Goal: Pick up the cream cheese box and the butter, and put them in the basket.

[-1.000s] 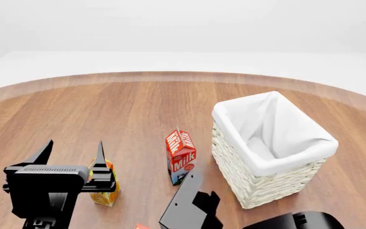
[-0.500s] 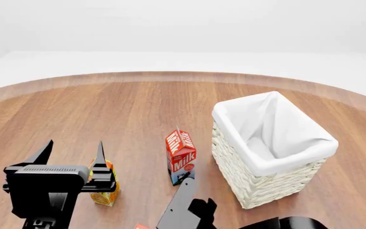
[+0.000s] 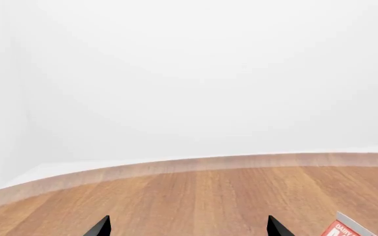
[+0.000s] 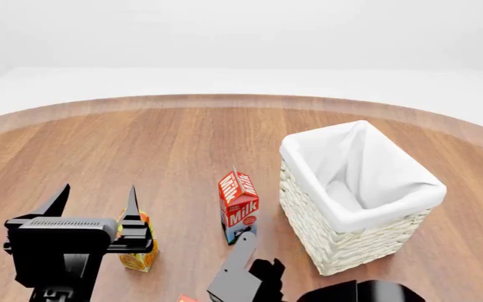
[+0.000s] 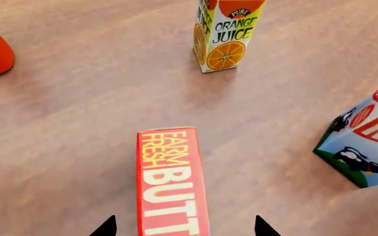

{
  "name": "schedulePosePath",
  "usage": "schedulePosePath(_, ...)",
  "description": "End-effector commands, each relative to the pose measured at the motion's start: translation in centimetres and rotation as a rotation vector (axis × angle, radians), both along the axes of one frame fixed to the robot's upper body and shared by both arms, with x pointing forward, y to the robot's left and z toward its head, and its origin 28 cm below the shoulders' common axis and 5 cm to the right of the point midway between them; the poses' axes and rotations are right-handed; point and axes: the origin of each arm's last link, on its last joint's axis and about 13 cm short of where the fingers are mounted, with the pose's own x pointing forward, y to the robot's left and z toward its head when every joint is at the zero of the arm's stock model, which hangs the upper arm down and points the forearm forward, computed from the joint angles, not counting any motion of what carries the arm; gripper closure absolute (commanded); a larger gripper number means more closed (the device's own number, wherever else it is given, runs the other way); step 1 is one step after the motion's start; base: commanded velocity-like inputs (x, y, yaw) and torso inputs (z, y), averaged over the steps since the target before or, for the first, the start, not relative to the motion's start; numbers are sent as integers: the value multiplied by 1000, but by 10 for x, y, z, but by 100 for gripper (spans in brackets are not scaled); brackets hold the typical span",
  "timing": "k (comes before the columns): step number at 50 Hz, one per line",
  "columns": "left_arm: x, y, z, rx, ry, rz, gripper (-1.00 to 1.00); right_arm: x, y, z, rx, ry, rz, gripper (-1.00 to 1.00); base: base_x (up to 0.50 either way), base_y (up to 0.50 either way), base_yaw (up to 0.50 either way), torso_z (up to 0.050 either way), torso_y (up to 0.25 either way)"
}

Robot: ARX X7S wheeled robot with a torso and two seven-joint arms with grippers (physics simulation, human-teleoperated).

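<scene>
Wooden tabletop (image 4: 166,151) fills your head view, with the basket (image 4: 355,201) just beside the milk carton (image 4: 238,205). Your right gripper (image 5: 183,227) is spread wide — the butter (image 5: 171,182) lies between its tips, seen only from the right wrist, save a red corner. The orange juice carton (image 5: 225,34) stands beyond the butter. Your left gripper (image 4: 95,200) is released, empty, near that juice carton.

left gripper (image 4: 95,202): lower left of the head view, fingers spread wide, tips pointing up the frame
right gripper (image 5: 183,227): jaws apart, only the two tips show at the bottom edge
right arm (image 4: 241,277): bottom centre of the head view
</scene>
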Motion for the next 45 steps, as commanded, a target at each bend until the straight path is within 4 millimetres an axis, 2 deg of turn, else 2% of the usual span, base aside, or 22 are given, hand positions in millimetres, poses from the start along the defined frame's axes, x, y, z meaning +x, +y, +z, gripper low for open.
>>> schedulePosePath(1, 0, 0, 0, -1, -2, 1, -100, 4, 4, -6, 1, 21, 10, -100, 0, 0, 0, 0, 0)
schedulePosePath(31, -1, 0, 0, -1, 0, -2, -100, 15, 6, -22, -21, 61, -10, -100, 0, 0, 0, 0, 0)
schedulePosePath(45, 0, 0, 0, -1, 0, -1, -100, 9, 9, -25, -9, 84, 34, -100, 0, 0, 0, 0, 0)
